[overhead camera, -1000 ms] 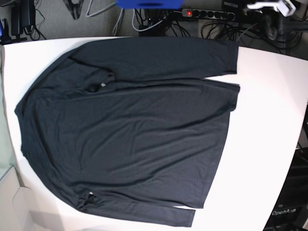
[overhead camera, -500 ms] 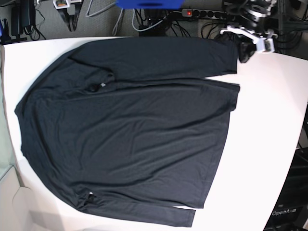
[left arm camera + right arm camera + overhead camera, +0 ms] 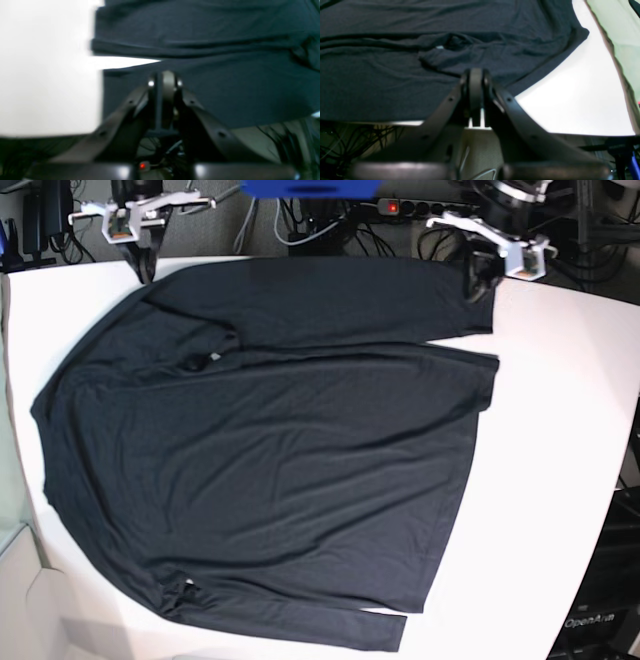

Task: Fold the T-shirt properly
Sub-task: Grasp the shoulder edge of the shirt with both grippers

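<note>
Progress: none visible | T-shirt [image 3: 270, 450] flat on white counter [image 3: 560, 460], both sleeves laid across body, unfolded otherwise | left gripper [image 3: 478, 280], right gripper [image 3: 143, 265] at far edge, jaws pressed together, empty

A white table [image 3: 560, 440] fills most of the base view, its bare surface brightest on the right side. Beyond its far edge, a grey floor carries a tangle of black cables [image 3: 330, 235] and a black power strip [image 3: 430, 208] with a lit red switch. A blue object [image 3: 310, 188], possibly a box, sits at the top edge. A pale green surface [image 3: 620, 30] borders the table.
</note>
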